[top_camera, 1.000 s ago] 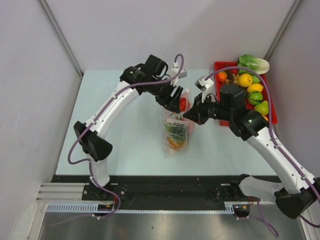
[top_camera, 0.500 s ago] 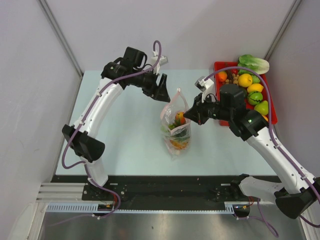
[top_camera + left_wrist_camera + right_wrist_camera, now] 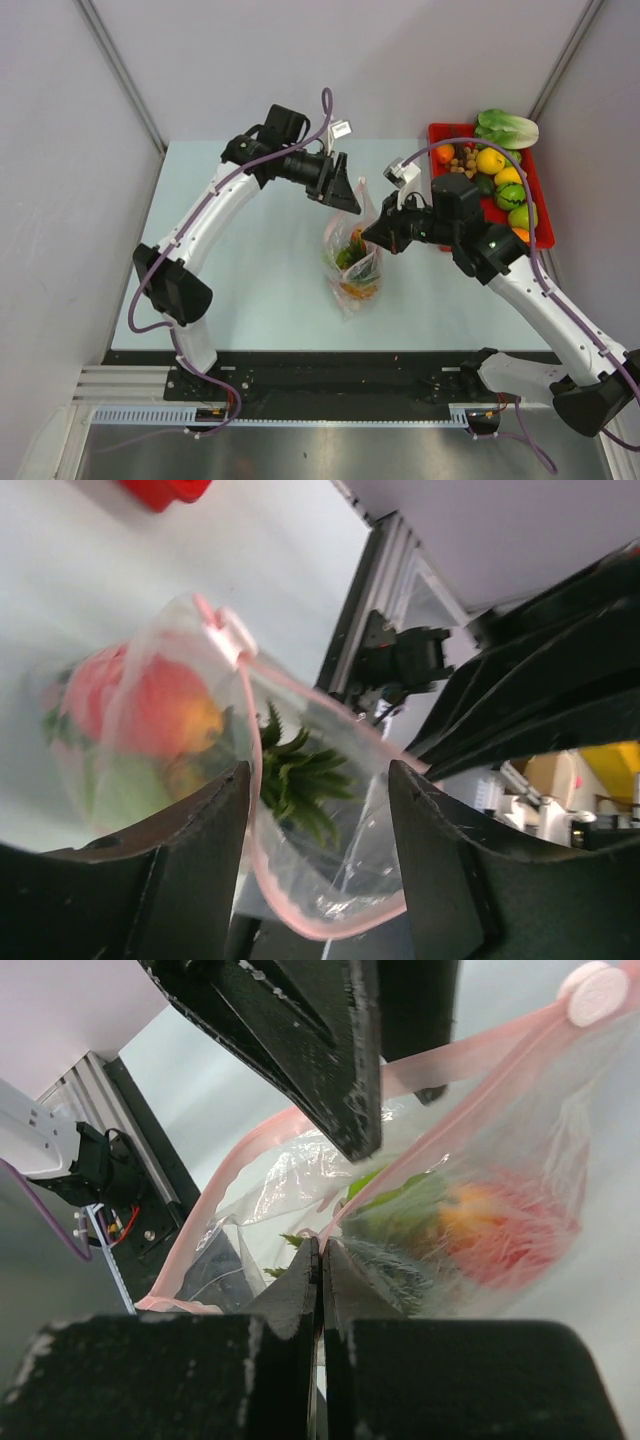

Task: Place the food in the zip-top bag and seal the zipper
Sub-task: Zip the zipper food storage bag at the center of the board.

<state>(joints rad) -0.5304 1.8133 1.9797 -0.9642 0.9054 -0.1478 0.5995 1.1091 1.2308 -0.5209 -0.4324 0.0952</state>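
The zip-top bag (image 3: 352, 262) stands mid-table with its mouth held open, and green, orange and red food shows inside it. My right gripper (image 3: 372, 232) is shut on the near side of the pink zipper rim (image 3: 470, 1055), as the right wrist view (image 3: 322, 1250) shows. My left gripper (image 3: 348, 198) is open at the far side of the mouth. In the left wrist view (image 3: 320, 810) the pink zipper (image 3: 329, 930) curves between its spread fingers without being pinched. A dark spiky-leaved piece (image 3: 295, 775) lies inside the bag. More food (image 3: 490, 160) sits in the tray.
A red tray (image 3: 436, 130) at the back right holds yellow, green and orange toy fruit. A leafy green lettuce (image 3: 508, 127) lies at its far end. Grey walls close in the table on three sides.
My left gripper pulled away from the bag to the left, then came back to the bag's mouth, open. My right gripper kept its grip and barely moved.
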